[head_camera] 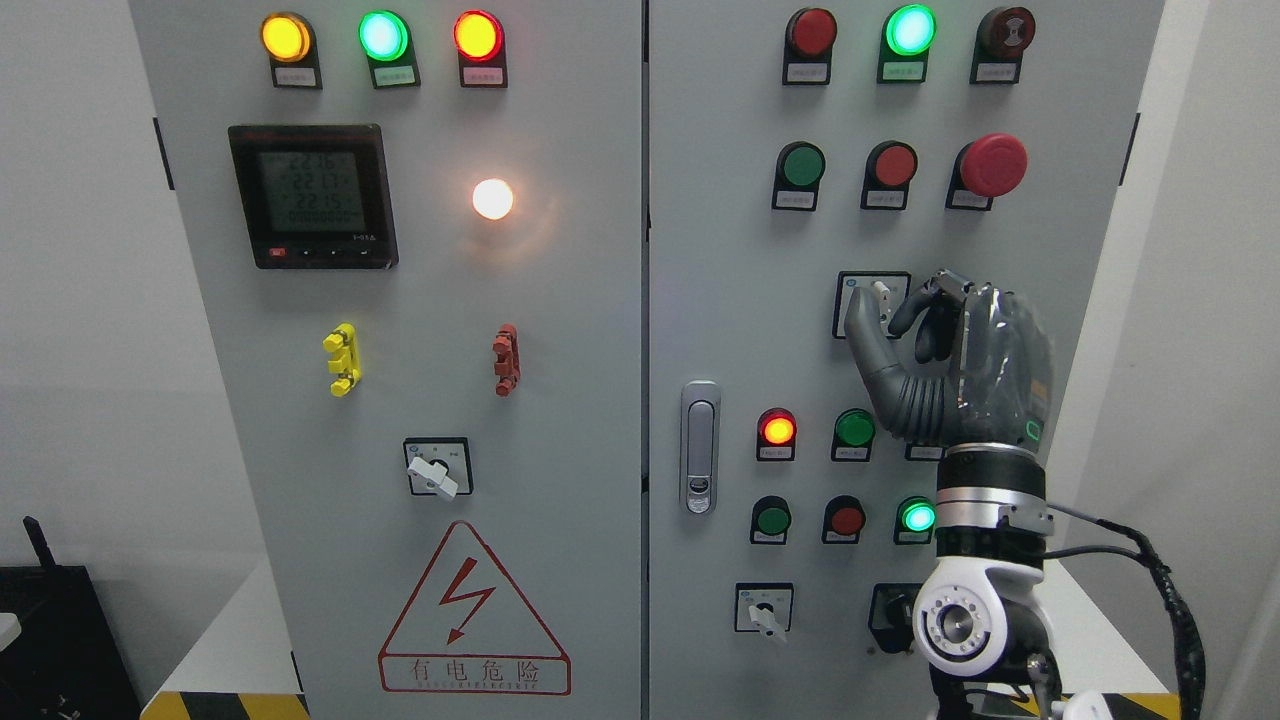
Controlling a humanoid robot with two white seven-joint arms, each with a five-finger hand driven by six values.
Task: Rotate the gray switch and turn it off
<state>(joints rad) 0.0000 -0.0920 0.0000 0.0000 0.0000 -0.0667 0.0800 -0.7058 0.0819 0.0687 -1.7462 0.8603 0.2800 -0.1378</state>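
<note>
While only the head view is given, it shows a gray electrical cabinet (560, 300) with two doors filling the frame. At right of centre, the right hand (935, 350) reaches up from the lower right and is at the gray switch (875, 300), a rotary knob on a square plate on the right door. Thumb and curled fingers (915, 305) bracket the knob; whether they truly pinch it cannot be told, since the hand covers part of it. The left hand is not visible.

Judging by this, the reach is done and the turn itself appears still to come; the knob's pale handle stands about upright.

Readable writing is sparse. A meter (313, 195) at upper left displays rows of digits, roughly 221, 221, 225. A red warning triangle (472, 605) at lower centre carries Chinese characters, 有电危险. Small labels under the lamps and buttons are too tiny to read.
</note>
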